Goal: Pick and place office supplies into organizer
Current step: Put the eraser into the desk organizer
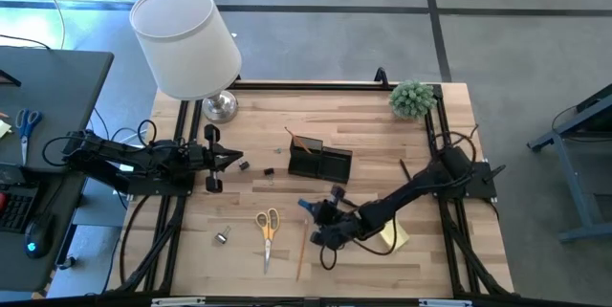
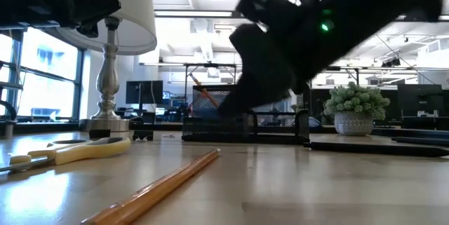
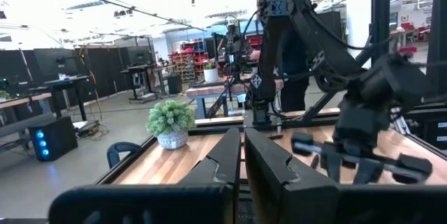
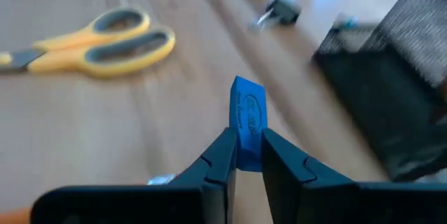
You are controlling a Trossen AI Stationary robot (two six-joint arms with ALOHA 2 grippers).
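**Q:** Grippers first: what is each one doing?

**R:** The right gripper (image 4: 246, 155) is clamped on the small blue piece (image 4: 247, 121), which stands upright between its fingertips above the wood. In the high view that gripper (image 1: 308, 208) sits at lower centre of the frame, the blue piece (image 1: 304, 206) a speck at its tip. The left gripper (image 1: 236, 160) hangs at centre left, fingers pressed together with nothing between them; the left wrist view shows the same.

**Q:** Where is the organizer?

**R:** The organizer (image 1: 319, 162) is just below centre in the high view, up and slightly right of the right gripper and apart from it. In the right wrist view its dark mesh wall (image 4: 391, 84) fills the right side.

**Q:** And the other supplies?

**R:** The yellow-handled scissors (image 1: 268, 232) lie at lower centre, left of the right gripper, with a pencil (image 1: 300, 254) just beside them. The yellow sticky-note pad (image 1: 394, 237) is at lower right, partly under the right arm. A clip (image 1: 221, 238) rests at lower left; small dark bits (image 1: 269, 171) lie left of the organizer.

**Q:** Anything else on the table?

**R:** A white-shaded lamp (image 1: 186, 39) at upper left and a small potted plant (image 1: 412, 98) at upper right.
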